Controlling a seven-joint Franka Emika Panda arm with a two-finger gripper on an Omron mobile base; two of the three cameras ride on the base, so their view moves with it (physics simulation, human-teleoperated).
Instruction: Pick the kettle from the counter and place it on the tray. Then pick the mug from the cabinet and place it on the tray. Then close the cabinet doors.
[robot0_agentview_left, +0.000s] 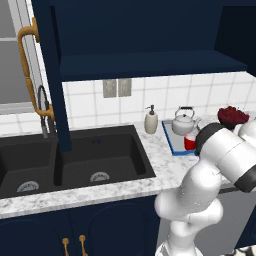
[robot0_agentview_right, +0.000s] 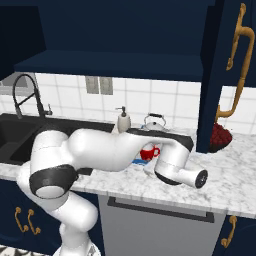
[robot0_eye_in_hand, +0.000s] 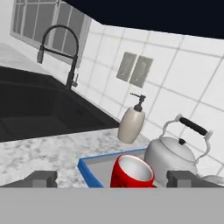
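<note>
In the hand view the black sink (robot0_eye_in_hand: 39, 109) and its tap (robot0_eye_in_hand: 61, 48) sit far left; then the cream soap bottle (robot0_eye_in_hand: 131, 124); then the blue tray (robot0_eye_in_hand: 89, 168) on the speckled surface (robot0_eye_in_hand: 39, 151), with the red mug (robot0_eye_in_hand: 131, 173) and the kettle (robot0_eye_in_hand: 173, 153) standing on it, side by side; the tool (robot0_eye_in_hand: 113, 179) has its two tips wide apart, holding nothing, with the mug between them. The left base view shows one open cabinet door (robot0_agentview_left: 47, 75) with a brass handle over the sink; the right base view shows the other door (robot0_agentview_right: 227, 75), and a bowl of red fruit (robot0_agentview_right: 220, 136) beside it.
</note>
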